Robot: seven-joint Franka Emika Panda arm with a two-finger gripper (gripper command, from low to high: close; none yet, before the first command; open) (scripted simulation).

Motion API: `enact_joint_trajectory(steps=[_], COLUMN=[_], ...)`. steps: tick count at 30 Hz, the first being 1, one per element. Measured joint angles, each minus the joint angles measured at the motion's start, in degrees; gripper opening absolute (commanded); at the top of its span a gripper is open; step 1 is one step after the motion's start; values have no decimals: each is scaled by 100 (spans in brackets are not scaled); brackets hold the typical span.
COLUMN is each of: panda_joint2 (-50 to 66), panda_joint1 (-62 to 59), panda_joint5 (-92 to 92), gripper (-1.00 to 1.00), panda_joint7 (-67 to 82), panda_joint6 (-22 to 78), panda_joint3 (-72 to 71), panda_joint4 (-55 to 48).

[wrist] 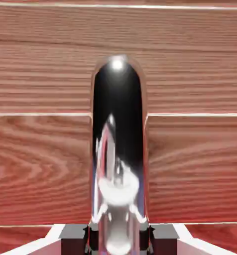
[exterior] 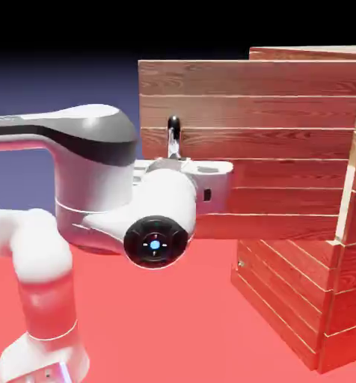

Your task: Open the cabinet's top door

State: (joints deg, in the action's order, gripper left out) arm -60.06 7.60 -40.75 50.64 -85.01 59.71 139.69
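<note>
Gripping the bar handle [wrist: 118, 134] of the top door [wrist: 46, 74], the gripper [wrist: 118, 238] has its two fingertips closed in from either side, apparently so the vertical bar cannot slip sideways; the door stands swung out from the cabinet [exterior: 282, 303], its free edge near the arm [exterior: 95, 168]; opening looks well advanced, in my judgement; any further pull should follow the hinge arc, lest the polished bar slide.

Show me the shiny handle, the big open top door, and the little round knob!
Handle [wrist: 117, 94]: hand view, on its dark, shiny upper part.
Top door [exterior: 286, 146]: exterior view, on its wooden planks, right of the arm.
Knob [exterior: 241, 263]: exterior view, on its small round front.
</note>
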Motion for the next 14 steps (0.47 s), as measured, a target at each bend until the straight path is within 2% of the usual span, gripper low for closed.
enact_joint_trajectory(steps=[13,14], panda_joint2=[102,68], panda_joint1=[2656,2853], panda_joint5=[916,961], gripper=[-100,100], panda_joint7=[-304,-348], panda_joint6=[2156,2299], panda_joint3=[1878,1981], panda_joint4=[-2700,-2903])
